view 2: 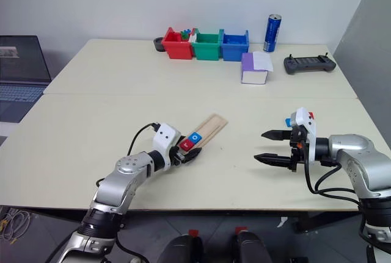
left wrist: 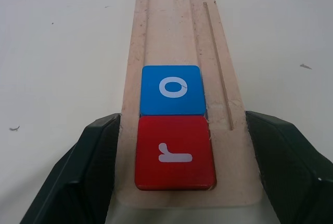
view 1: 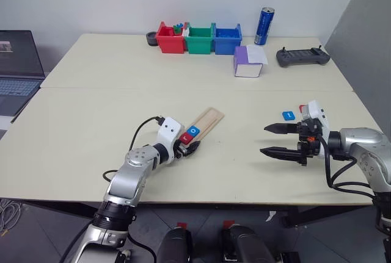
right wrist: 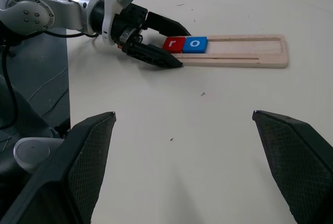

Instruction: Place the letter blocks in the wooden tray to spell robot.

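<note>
Letter blocks, counted: two sit in the wooden tray (left wrist: 223,78), a red "r" block (left wrist: 174,152) at the near end and a blue "o" block (left wrist: 173,90) touching it on the far side. A third blue block (view 1: 288,115) lies loose on the table (view 1: 91,116) just beyond the right gripper (view 1: 274,140), with the corner of a red block (view 1: 302,107) beside it, mostly hidden behind that gripper. Any letters on these two cannot be read.

Tray: one, pale wood, long and narrow, with a shallow recess and a thin groove along one side. It lies near the middle of the table, slanted, its near end between the fingers of the left gripper (view 1: 190,149). The rest of its recess is bare.

Grippers: two. The left one is spread, a finger (left wrist: 78,177) against each long side of the tray's near end. The right one is spread wide, holding nothing, above the table, well apart from the tray.

Other items, at the far edge: three bins in a row, red bin (view 1: 169,38), green bin (view 1: 199,38), blue bin (view 1: 226,39); one blue can (view 1: 264,26); one purple and white box (view 1: 248,61); one dark handheld controller (view 1: 302,57). A laptop (view 1: 18,68) stands off the table's left side.
</note>
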